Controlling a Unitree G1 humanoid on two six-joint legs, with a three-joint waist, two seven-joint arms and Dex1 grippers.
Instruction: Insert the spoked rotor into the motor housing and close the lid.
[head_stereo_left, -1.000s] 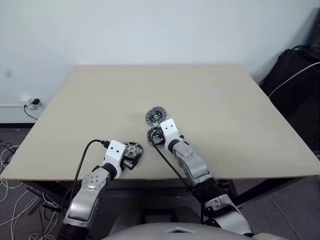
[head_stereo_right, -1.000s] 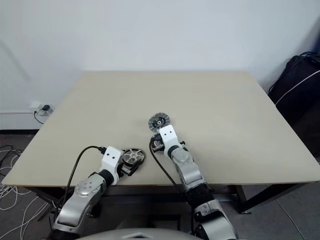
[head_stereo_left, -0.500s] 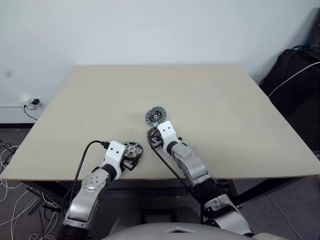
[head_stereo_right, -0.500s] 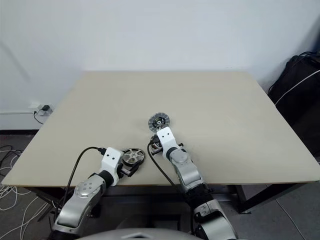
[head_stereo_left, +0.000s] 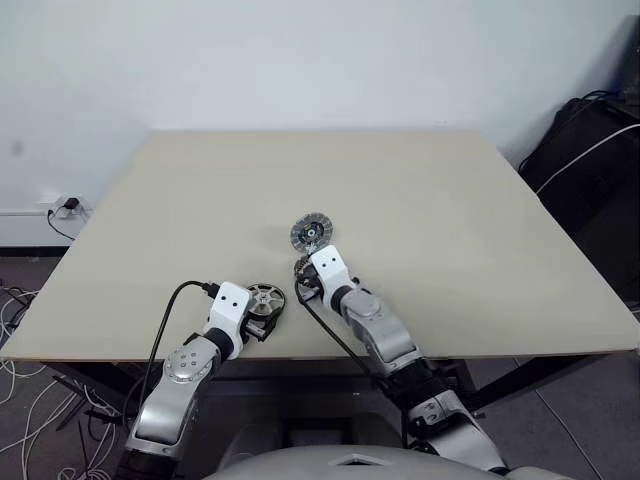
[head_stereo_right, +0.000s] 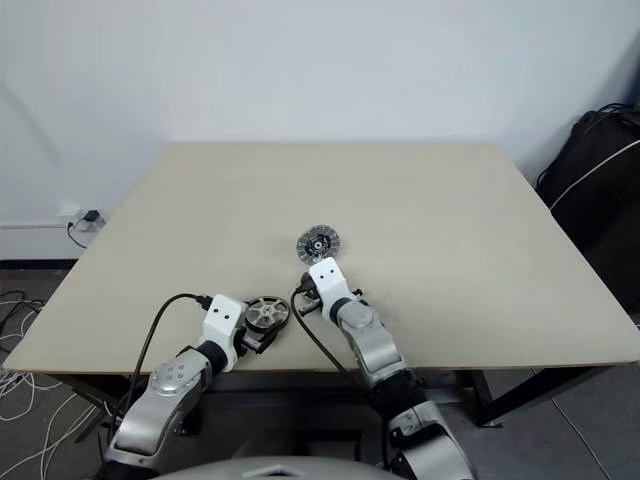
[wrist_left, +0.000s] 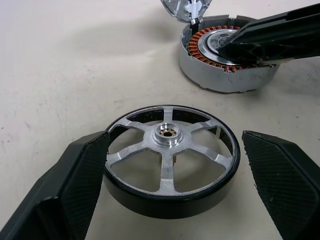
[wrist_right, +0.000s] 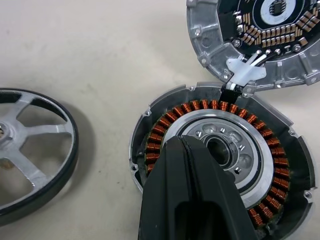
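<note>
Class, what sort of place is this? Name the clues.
Probably an indoor lab or workshop: a bare table against a plain white wall, loose cables on the floor, a wall socket.

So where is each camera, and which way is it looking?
Left eye and right eye views: on the robot's head, looking down over both arms at the table, with the lid lying open.
Left wrist view: on the left arm, looking along the open left tool at the spoked rotor between its fingers.
Right wrist view: on the right arm, looking along the shut right tool resting on the motor housing.
Both wrist views share the rotor, housing and lid.
</note>
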